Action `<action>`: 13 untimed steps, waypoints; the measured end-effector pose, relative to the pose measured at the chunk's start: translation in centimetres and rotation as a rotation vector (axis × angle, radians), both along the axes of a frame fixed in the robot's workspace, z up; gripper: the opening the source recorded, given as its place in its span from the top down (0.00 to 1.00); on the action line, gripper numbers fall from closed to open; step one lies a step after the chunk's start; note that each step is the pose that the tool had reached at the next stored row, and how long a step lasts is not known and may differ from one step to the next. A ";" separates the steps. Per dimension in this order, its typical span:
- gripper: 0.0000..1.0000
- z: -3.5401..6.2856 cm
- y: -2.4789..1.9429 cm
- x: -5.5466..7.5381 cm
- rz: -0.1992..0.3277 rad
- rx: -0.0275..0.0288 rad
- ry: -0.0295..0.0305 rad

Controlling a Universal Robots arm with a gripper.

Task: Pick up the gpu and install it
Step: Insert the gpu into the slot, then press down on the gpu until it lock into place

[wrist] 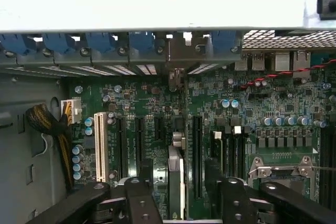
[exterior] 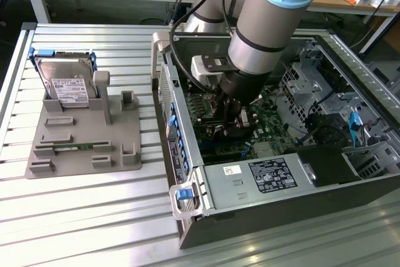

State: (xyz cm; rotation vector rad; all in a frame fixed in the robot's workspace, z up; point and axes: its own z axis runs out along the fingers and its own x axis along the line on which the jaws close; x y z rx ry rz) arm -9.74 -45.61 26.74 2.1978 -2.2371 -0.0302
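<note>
In the wrist view the gpu (wrist: 176,174) appears edge-on, a slim card standing upright in a motherboard slot. Its silver end bracket (wrist: 176,77) reaches up to the case's rear wall. My gripper (wrist: 179,174) straddles the card, and its black fingers (wrist: 143,182) stand apart from it with a gap on each side, so the gripper is open and holds nothing. In the exterior view my gripper (exterior: 228,120) is lowered deep into the open computer case (exterior: 187,173), just above the green motherboard (exterior: 269,117).
A grey fixture (exterior: 81,148) on the exterior view's left holds a silver hard drive (exterior: 65,82) and a narrow green memory stick (exterior: 72,148). Around the card are a white slot (wrist: 100,145), a cable bundle (wrist: 50,124), blue clips (wrist: 100,40) and the processor socket (wrist: 283,171).
</note>
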 end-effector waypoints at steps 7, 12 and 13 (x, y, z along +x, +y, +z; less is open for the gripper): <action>0.80 5.18 0.91 1.1 0.000 -0.0057 0.0023; 0.87 4.39 0.84 1.7 0.000 -0.0061 0.0097; 0.87 4.06 0.83 0.8 0.000 -0.0062 0.0098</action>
